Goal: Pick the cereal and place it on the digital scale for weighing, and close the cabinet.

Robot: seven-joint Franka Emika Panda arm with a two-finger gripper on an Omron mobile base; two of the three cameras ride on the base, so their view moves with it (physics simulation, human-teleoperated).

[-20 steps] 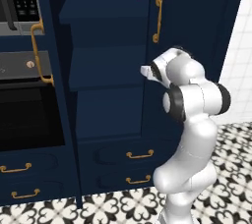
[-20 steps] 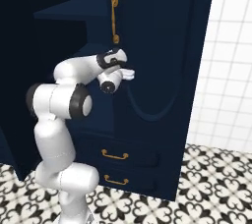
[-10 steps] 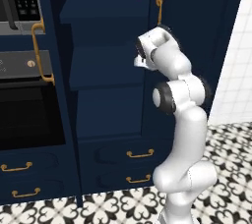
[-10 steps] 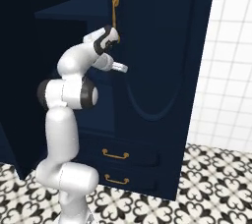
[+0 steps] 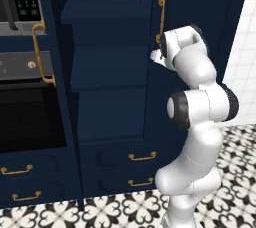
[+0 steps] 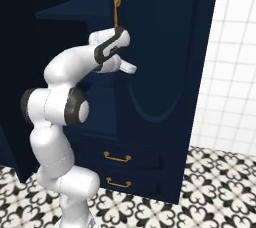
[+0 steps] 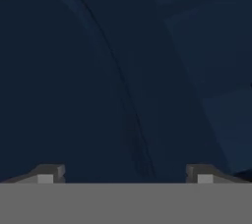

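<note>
Navy cabinet (image 7: 98, 70) before open, empty end effector (image 7: 125, 175)

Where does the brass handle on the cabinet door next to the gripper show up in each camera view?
Left base view: the brass handle runs vertically at upper centre-right, just above the gripper.
Right base view: the handle is at upper centre, above the gripper.
Hand view: not in it; dark door panel only.
Shared landmark: the cabinet door's curved panel groove.
</note>
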